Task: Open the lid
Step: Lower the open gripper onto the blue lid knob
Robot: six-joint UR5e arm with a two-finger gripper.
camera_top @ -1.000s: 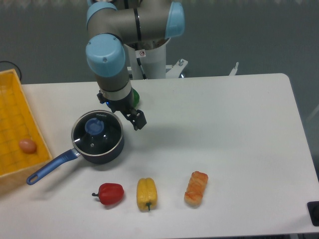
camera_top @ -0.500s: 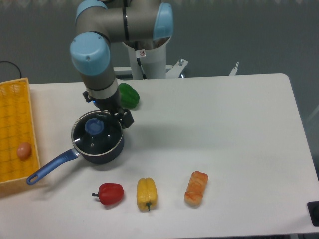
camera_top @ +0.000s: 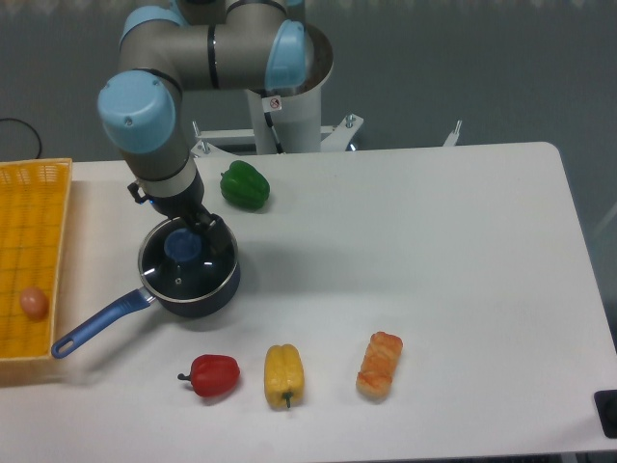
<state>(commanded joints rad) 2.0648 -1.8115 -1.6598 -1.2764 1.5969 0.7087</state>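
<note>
The lid is a clear glass disc with a metal rim and a blue knob. It lies flat on the dark blue saucepan, whose blue handle points to the front left. My gripper hangs over the lid's far edge, just behind and to the right of the knob. Its dark fingers look open with nothing between them, and the wrist partly hides them.
A green pepper lies just behind the saucepan. In front lie a red pepper, a yellow pepper and an orange pastry. A yellow basket holding an egg sits at the left edge.
My gripper has moved left from beside the saucepan to over the lid's far edge, uncovering the green pepper. The yellow basket with the egg has turned clockwise and shifted to the front.
</note>
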